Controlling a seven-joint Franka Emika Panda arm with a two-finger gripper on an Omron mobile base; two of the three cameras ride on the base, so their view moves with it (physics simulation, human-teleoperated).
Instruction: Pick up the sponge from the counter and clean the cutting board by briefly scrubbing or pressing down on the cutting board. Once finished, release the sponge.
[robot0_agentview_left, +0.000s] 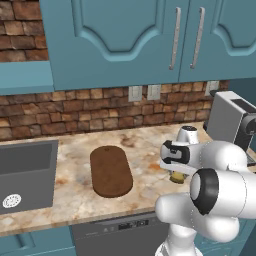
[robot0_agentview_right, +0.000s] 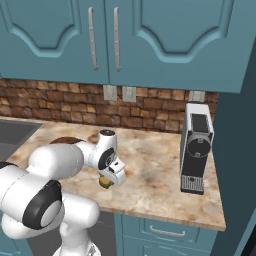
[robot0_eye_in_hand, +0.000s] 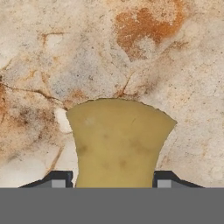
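1. The yellow-olive sponge (robot0_eye_in_hand: 118, 142) lies on the marbled surface (robot0_agentview_left: 145, 150), well to the right of the cutting board (robot0_agentview_left: 111, 171).
2. The tool (robot0_eye_in_hand: 113, 179) is down over the sponge, one finger on each pinched side, clamped against it.
3. A grey sink (robot0_agentview_left: 25, 175) sits left of the board.

The counter (robot0_agentview_left: 75, 192) looks like polished marbled stone, beige with rust veins – smooth, faintly glossy. The cutting board (robot0_agentview_left: 111, 171) reads as dark wood, matt and finely grained. The sponge (robot0_eye_in_hand: 119, 140) is soft, matt olive-yellow foam. Behind runs rough brick (robot0_agentview_left: 90, 107) – the cabinet doors (robot0_agentview_left: 125, 40) are smooth painted, with brushed-metal handles (robot0_agentview_left: 175, 37)
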